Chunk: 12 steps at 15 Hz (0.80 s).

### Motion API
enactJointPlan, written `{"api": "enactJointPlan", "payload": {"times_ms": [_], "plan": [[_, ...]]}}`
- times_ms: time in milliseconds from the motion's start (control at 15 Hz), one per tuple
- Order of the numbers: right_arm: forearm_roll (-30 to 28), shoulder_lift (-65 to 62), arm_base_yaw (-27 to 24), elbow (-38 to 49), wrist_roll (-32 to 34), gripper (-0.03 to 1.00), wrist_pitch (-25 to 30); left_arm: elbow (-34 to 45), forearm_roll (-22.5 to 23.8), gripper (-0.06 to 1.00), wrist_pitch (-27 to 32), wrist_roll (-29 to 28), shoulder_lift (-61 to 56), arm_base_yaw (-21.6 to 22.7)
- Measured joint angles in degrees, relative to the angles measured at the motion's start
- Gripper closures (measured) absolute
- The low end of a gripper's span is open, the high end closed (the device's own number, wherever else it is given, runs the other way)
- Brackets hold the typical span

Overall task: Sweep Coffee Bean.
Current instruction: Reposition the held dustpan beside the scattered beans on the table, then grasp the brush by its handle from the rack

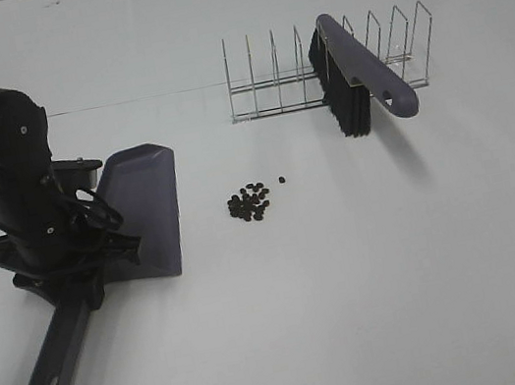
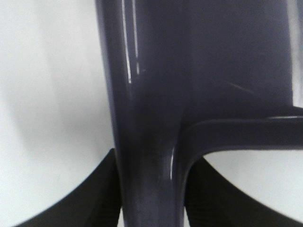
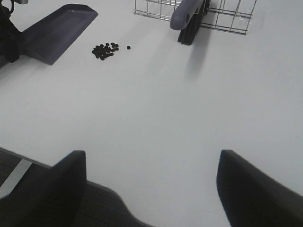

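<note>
Left gripper (image 2: 151,203) is pressed shut on the handle (image 1: 53,363) of the dustpan (image 1: 145,207), which lies flat on the table (image 1: 407,306). Coffee beans (image 1: 251,202) sit in a small heap on the table near the pan's right side, clear of it, with one stray bean slightly apart; none is seen in the pan. Brush (image 1: 357,75) rests in the wire rack (image 1: 264,87), untouched. Right gripper (image 3: 151,189) hangs spread and empty, well apart from the brush. Judgement: dustpan secured; fetching the brush and all sweeping remain.
</note>
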Motion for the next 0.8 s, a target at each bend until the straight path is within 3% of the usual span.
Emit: {"api": "enactJointPlan", "payload": {"times_ms": [200,800], "plan": [[0.0,0.0,0.0,0.0,0.0,0.33,0.0,0.0,2.4,0.62,7.3,1.0,-2.9,0.0],[0.0,0.2,0.0,0.0,0.6,0.33,-0.1,0.0,2.8,0.62,8.2,1.2,-14.2,0.0]]}}
